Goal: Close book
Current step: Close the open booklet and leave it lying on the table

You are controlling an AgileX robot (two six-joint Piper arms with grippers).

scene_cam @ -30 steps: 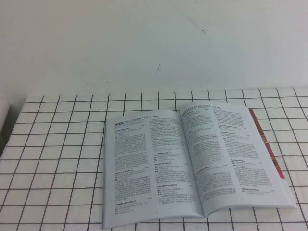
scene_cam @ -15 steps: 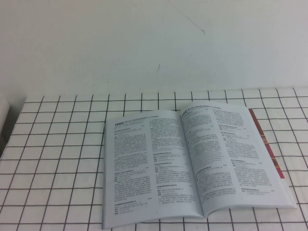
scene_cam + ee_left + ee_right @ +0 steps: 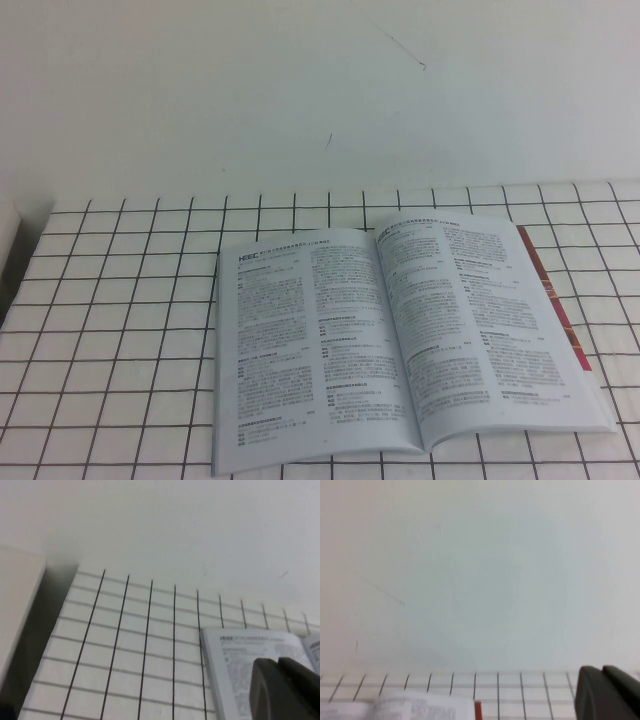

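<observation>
Checked tablecloth (image 3: 130,300) bears the open book (image 3: 400,330); left tool (image 3: 278,669) and right tool (image 3: 603,676) hover nearby, states unreadable.

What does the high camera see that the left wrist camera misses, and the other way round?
Only the high view: the whole open book, both pages, its red cover edge, no arms. Only the left wrist view: the left gripper, a dark shape before the book's corner. Both: checked tablecloth, white wall. The right gripper shows only in its own wrist view.
</observation>
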